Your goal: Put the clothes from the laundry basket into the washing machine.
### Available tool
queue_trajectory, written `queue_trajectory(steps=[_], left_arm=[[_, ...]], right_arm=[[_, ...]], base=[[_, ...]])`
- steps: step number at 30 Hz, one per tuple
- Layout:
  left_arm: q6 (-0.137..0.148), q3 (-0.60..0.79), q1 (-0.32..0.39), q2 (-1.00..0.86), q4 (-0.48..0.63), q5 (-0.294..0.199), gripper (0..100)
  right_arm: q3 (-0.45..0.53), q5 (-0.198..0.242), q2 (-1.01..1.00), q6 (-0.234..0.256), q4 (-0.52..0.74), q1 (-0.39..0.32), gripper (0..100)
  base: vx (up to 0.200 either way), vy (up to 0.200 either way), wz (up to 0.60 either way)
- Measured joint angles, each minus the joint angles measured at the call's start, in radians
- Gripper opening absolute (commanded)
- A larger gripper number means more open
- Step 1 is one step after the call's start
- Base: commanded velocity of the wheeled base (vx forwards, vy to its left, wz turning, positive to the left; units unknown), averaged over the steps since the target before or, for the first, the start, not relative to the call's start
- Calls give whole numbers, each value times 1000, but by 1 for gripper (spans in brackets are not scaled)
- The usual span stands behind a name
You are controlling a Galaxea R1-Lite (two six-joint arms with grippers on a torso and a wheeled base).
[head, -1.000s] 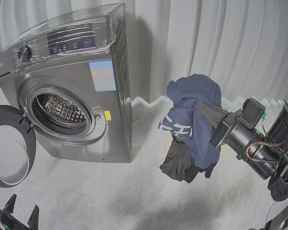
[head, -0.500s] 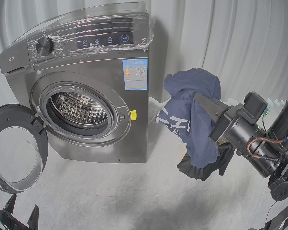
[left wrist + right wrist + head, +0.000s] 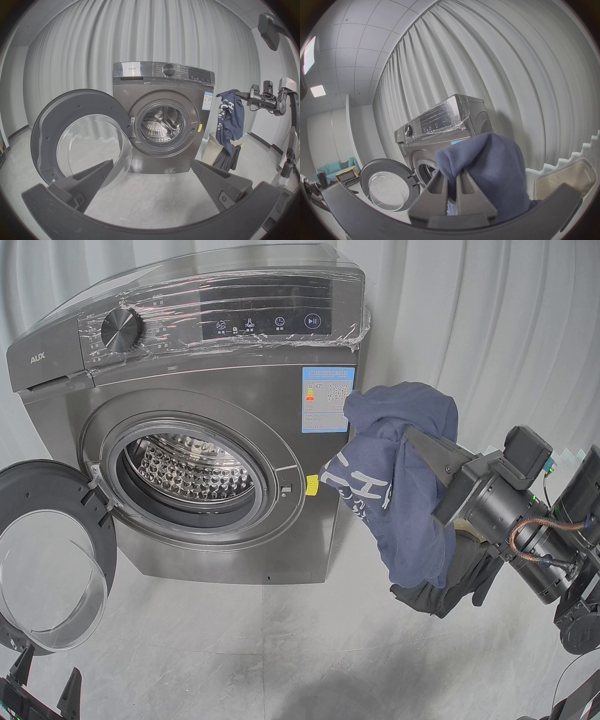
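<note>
Swinging toward the washing machine, the head camera is bringing it from the left side nearer the middle of the view. The right gripper is holding its place in the frame, so its load is riding along with the turn.

Its fingers are pressing together on a bunched fold of the navy sweatshirt, which is draping down from the grip. A dark grey garment is hanging over the laundry basket's rim beneath, not held by the gripper. The bundle is hanging clear of the floor at about 3 o'clock from the drum mouth, still apart from it. The door is standing wide open at 8 o'clock from the mouth. The left gripper is sitting low at 7 o'clock, spread wide and carrying nothing. The laundry basket is standing just beside the machine, behind the bundle.

Doing this step well probably means dropping the bundle to the mouth's height and pushing it deep before letting go. That way the trailing tails are clearing the rim. The dangling grey piece looks the likeliest to slip off or catch on the lip.
</note>
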Motion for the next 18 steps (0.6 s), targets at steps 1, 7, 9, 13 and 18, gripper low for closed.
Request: queue_trajectory(steps=[1, 7, 9, 13, 18], left_arm=[[0, 0, 0, 0, 0, 0, 100], [-1, 0, 0, 0, 0, 0, 100], [-1, 0, 0, 0, 0, 0, 100], [0, 0, 0, 0, 1, 0, 100], [-1, 0, -1, 0, 1, 0, 100]], right_arm=[[1, 1, 3, 0, 0, -3, 0], [8, 1, 16, 0, 0, -26, 0], [10, 0, 18, 0, 1, -29, 0], [14, 1, 21, 0, 1, -31, 0], [19, 0, 26, 0, 1, -28, 0]], base=[[-200, 0, 0], [0, 0, 0], [0, 0, 0], [0, 150, 0], [0, 200, 0]])
